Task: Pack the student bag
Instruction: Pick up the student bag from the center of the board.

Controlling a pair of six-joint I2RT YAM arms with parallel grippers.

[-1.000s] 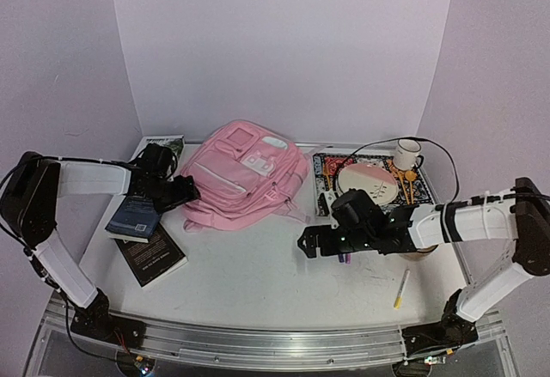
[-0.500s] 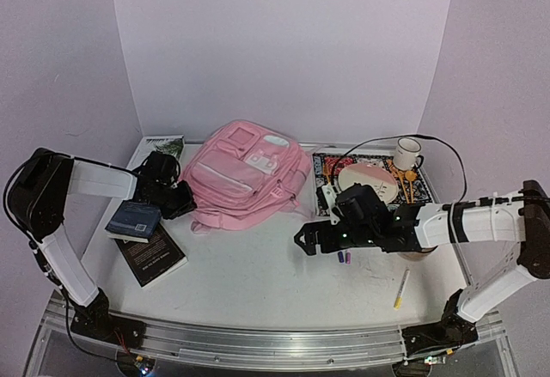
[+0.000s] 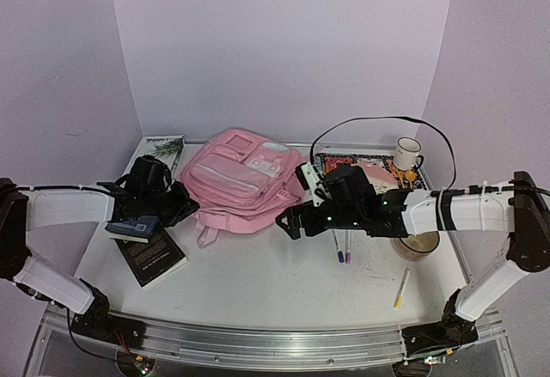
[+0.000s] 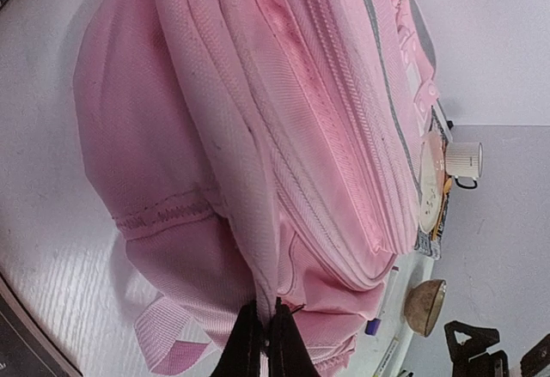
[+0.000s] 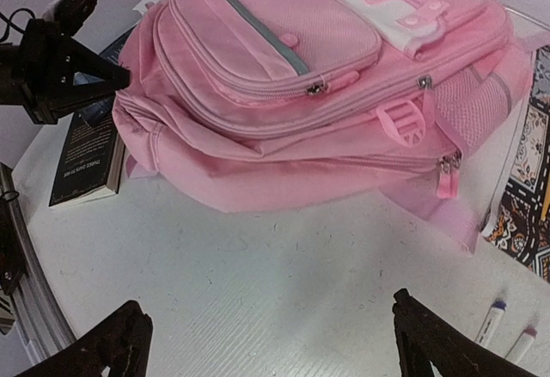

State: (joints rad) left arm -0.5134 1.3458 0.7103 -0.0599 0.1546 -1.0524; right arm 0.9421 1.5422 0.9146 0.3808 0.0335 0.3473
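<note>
White lettering covers the dark paperback book (image 3: 153, 258) lying at the left of the white tabletop (image 3: 258, 287), but it is too small to read. Near it, toward the middle back of the tabletop, the large soft pink fabric backpack (image 3: 245, 179) (image 4: 258, 94) (image 5: 292, 85) lies on its back with its front upward. The front shows zipped pockets, a grey strip across the larger one, pale white-pink patches set with round pink studs, a pink plastic buckle and a mesh side pocket. A pink strap trails from its near edge. The left gripper (image 3: 184, 208) (image 4: 264, 334) is closed, pinching a fold of the backpack's fabric at its left edge. The right gripper (image 3: 287, 222) (image 5: 268, 334) hangs by the backpack's near right side, jaws spread wide and holding nothing.
</note>
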